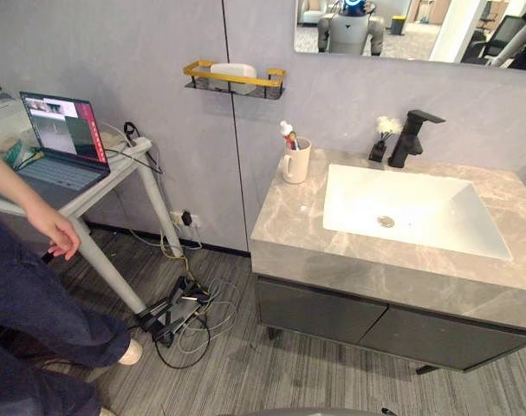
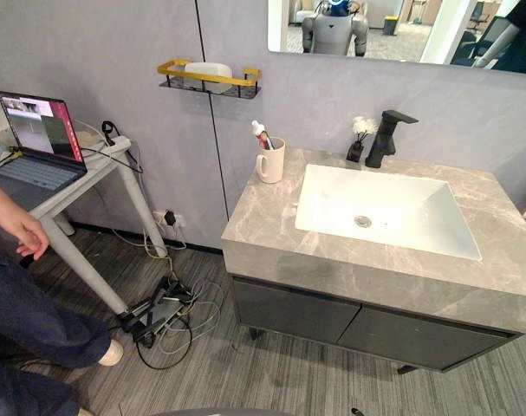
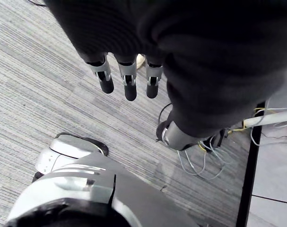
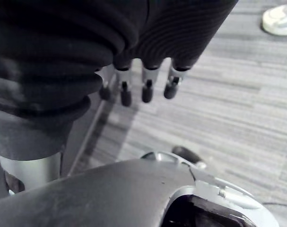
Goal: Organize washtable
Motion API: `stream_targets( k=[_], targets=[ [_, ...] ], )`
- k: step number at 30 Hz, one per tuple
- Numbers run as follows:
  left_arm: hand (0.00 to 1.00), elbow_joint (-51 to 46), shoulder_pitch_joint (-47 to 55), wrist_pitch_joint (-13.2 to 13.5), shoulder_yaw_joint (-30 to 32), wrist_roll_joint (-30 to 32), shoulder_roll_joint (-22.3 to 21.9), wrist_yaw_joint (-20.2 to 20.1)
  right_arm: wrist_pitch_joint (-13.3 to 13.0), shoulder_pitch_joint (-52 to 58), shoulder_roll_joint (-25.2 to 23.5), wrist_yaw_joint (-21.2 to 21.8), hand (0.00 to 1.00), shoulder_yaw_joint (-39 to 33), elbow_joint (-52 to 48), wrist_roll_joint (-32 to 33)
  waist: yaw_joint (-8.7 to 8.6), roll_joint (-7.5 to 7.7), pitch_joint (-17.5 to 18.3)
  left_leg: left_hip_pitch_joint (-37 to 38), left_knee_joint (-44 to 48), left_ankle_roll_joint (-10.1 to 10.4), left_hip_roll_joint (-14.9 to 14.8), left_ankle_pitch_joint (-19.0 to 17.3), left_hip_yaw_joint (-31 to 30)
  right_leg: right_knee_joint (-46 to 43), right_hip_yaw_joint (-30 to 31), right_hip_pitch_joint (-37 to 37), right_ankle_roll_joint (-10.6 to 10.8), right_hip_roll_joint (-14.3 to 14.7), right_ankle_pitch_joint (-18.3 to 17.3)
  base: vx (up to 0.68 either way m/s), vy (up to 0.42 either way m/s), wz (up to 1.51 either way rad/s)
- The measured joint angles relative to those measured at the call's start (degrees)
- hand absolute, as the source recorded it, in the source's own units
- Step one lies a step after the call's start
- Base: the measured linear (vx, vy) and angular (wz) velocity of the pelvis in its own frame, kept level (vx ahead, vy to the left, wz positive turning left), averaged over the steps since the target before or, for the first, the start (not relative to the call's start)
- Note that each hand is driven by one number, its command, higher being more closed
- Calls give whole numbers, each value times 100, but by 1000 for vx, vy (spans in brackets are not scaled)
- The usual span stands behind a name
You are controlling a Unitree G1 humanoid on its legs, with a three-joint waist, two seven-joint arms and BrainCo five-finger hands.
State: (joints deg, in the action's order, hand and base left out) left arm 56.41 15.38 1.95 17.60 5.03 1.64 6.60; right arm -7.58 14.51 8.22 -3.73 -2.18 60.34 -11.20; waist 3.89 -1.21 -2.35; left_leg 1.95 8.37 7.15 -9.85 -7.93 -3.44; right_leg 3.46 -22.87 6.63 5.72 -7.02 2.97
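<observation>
The washtable has a grey marble counter (image 1: 288, 227) with a white sink basin (image 1: 353, 201) set into it. A black faucet (image 1: 409, 135) stands behind the basin, beside a small dark vase of white flowers (image 1: 383, 137). At the counter's back left corner a white mug (image 1: 296, 163) holds a toothbrush and tube (image 1: 288, 133). A gold wall shelf (image 1: 237, 82) carries a white soap-like block (image 1: 232, 71). My left hand (image 3: 130, 84) hangs low over the floor, fingers straight and empty. My right hand (image 4: 147, 89) hangs the same way, holding nothing.
A person stands at the left, forearm and hand (image 1: 53, 227) reaching out, legs (image 1: 46, 316) on the floor. A laptop (image 1: 65, 139) rests on a white side table (image 1: 115, 169). Cables and a power strip (image 1: 180, 316) lie between the table and the vanity cabinet (image 1: 349, 321).
</observation>
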Motion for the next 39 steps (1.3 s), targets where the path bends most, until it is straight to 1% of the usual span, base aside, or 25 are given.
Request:
stream_targets(
  k=[2, 3, 5, 6, 7, 8, 9, 10, 17, 21, 25, 27, 28, 29, 31, 33, 36, 38, 39],
  targets=[
    [0, -20, -51, 1, 1, 0, -22, 8, -3, -11, 8, -11, 0, -3, -62, 5, 5, -39, -115, -37, 39, 12, 1, 13, -107, -159, -93, -18, -11, -22, -90, -26, 8, 24],
    [0, -41, -77, 2, 5, -1, -30, 13, -1, -6, 14, -12, 0, -3, -90, 4, 17, -14, -154, -51, 44, 15, -3, 15, -121, -249, -105, -63, -9, -35, -139, -19, 15, 20],
    [0, -116, -70, 3, 9, 0, -67, 45, -1, 1, 12, -11, 0, -12, -169, 4, 10, -46, -177, -73, 47, 16, -2, 19, -129, -470, -160, -138, 3, -98, -269, 10, 27, 12],
    [0, -143, -68, 3, 30, 0, -95, 89, 1, 5, 9, -12, 0, -12, -184, 1, 17, -25, -194, -72, 46, 16, 1, 19, -108, -574, -170, -180, 12, -127, -317, 33, 30, 6],
    [0, -157, -72, 3, 51, 0, -98, 101, 6, 7, 2, -15, 0, -12, -211, 1, 13, -61, -180, -65, 51, 16, 2, 20, -103, -607, -178, -183, 28, -136, -341, 38, 28, 0],
    [0, -204, -72, 3, 96, 1, -133, 105, 12, 61, -26, -42, 0, -26, -309, 2, 9, -15, -210, -41, 57, 16, 1, 20, -92, -678, -181, -186, 3, -154, -370, 0, 0, 0],
    [0, -224, -72, 4, 110, 2, -139, 105, 12, 77, -38, -62, 0, -34, -336, 3, 8, -34, -201, -28, 56, 16, 0, 19, -87, -714, -180, -186, 2, -162, -390, 46, 21, 3],
    [0, -244, -73, 4, 123, 3, -141, 104, 12, 78, -57, -110, 0, -46, -345, 3, 5, -18, -204, -18, 62, 15, -1, 19, -83, -778, -191, -190, 24, -178, -415, 33, 12, 4],
    [0, -300, -191, 6, 326, 6, -202, 104, 16, 114, -197, -104, 0, -439, -349, 14, 1, 6, -182, 86, 79, -16, -16, -7, 138, -850, -63, -191, 39, -210, -465, 10, 16, -7],
    [0, -282, -198, 63, 312, 1, -185, 100, 18, 106, -236, -102, 0, -530, -320, 43, -13, 11, -181, 91, 218, -49, -16, -115, 243, -833, 63, -190, 41, -210, -434, -18, 34, -16],
    [0, -207, -197, 107, 192, -3, -123, 91, 19, 22, -197, -92, 0, -530, -167, 46, -7, -7, -193, 55, 630, -70, -80, -394, 441, -800, 309, -191, 57, -156, -367, -22, 48, -30],
    [0, -122, -202, 110, 48, -28, -67, 89, 31, -84, -158, -88, 0, -527, -37, 48, -10, -50, -219, -80, 1105, -66, -221, -697, 605, -694, 537, -252, 73, -24, -319, -47, 65, -54],
    [0, -110, -203, 110, 21, -34, -63, 89, 33, -108, -148, -86, 0, -527, -21, 49, -9, -53, -216, -147, 1245, -67, -257, -778, 635, -684, 598, -308, 73, 5, -306, -45, 88, -64],
    [0, -79, -205, 118, 1, -39, -58, 85, 35, -176, -120, -71, 0, -527, 44, 62, -9, -116, -193, -303, 1533, -73, -356, -971, 771, -612, 765, -416, 74, 67, -214, -33, 100, -65],
    [0, -7, -252, 119, 0, -39, -42, 78, 42, -250, -103, -22, 0, -528, 130, 133, -6, -133, -194, -464, 1788, -85, -422, -1126, 887, -527, 931, -517, 108, 124, -110, 2, 104, -62],
    [0, 149, -297, 119, 5, -40, -13, 41, 85, -298, -104, 12, 0, -615, 133, 208, -5, -148, -196, -578, 2051, -158, -454, -1313, 1153, -397, 1205, -642, 166, 136, 62, 24, 120, -62],
    [0, 167, -298, 119, 5, -37, -14, -14, 146, -348, -93, 14, 0, -710, 130, 221, -3, -164, -196, -621, 2214, -258, -419, -1493, 1481, -408, 1483, -844, 255, 92, 138, 26, 131, -63],
    [0, 179, -300, 120, 2, -35, 6, -18, 148, -404, -85, 13, 0, -756, 120, 225, 1, -138, -200, -667, 2315, -344, -422, -1641, 1917, -806, 1908, -1352, 266, 44, 128, 33, 149, -89],
    [0, 220, -307, 120, -6, -35, 23, -18, 146, -418, -82, 13, 0, -751, 109, 226, -4, -130, -205, -665, 2315, -363, -433, -1656, 2043, -931, 1947, -1485, 259, 36, 127, 45, 79, -98]
  ],
)
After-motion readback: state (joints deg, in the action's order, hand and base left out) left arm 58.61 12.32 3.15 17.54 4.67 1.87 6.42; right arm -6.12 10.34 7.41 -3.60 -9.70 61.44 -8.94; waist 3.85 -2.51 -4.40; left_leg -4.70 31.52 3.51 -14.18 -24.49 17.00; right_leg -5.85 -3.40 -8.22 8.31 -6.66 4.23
